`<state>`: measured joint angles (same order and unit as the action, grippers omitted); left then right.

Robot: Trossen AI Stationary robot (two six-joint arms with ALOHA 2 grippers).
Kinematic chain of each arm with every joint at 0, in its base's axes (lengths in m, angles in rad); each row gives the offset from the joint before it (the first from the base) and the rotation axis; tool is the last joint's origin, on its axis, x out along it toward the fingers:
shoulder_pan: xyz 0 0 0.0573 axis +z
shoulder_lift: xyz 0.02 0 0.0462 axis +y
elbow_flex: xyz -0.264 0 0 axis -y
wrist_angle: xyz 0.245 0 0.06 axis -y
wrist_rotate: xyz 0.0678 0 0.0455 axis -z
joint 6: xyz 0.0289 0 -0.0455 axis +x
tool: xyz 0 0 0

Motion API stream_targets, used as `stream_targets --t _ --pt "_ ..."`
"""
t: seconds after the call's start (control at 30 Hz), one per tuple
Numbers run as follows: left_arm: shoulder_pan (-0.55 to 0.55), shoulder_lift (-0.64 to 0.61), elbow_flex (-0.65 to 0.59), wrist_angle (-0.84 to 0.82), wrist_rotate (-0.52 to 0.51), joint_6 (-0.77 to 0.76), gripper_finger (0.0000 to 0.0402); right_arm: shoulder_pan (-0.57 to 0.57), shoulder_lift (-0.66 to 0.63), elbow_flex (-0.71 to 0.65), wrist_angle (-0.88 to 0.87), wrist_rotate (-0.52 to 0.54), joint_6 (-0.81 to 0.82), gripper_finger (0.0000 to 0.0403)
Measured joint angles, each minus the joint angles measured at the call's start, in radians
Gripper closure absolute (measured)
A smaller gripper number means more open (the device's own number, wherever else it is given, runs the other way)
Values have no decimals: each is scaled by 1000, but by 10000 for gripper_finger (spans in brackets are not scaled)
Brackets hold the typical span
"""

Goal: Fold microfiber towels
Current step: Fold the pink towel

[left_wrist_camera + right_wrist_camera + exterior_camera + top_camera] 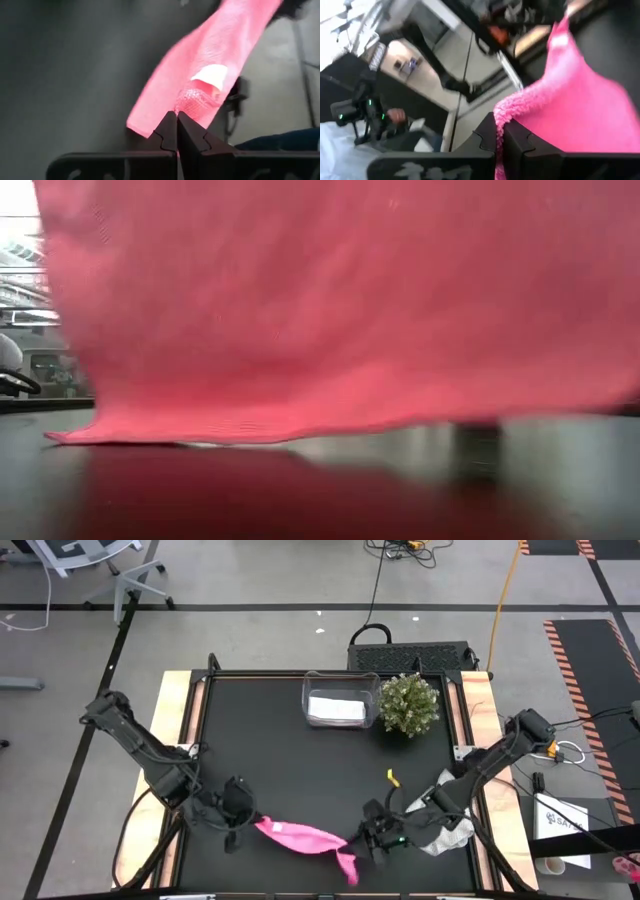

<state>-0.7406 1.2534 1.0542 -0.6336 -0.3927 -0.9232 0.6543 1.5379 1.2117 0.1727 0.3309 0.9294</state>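
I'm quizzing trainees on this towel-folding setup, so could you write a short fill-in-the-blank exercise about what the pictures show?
1. Both grippers are shut on the ____ towel.
2. The white towel lies folded inside the clear ____ at the table's far side.
3. Next to the bin stands a small green ____.
4. The left gripper and the right gripper each pinch one ____ of the towel.

Missing words: pink; bin; plant; end
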Motion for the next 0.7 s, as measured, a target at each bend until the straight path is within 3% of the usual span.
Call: stream_targets --t 0.17,0.43,0.57,0.7 --pt "6 -50 35 31 99 65 401 7 -4 42 -3 111 -20 403" --pt "-15 -59 38 16 128 20 400 -11 43 40 -110 127 154 403" --pt "12 -56 38 -26 54 23 401 -29 48 40 -213 110 158 403" --pt "63 -56 35 -113 -49 17 400 -80 42 40 -475 111 191 403"
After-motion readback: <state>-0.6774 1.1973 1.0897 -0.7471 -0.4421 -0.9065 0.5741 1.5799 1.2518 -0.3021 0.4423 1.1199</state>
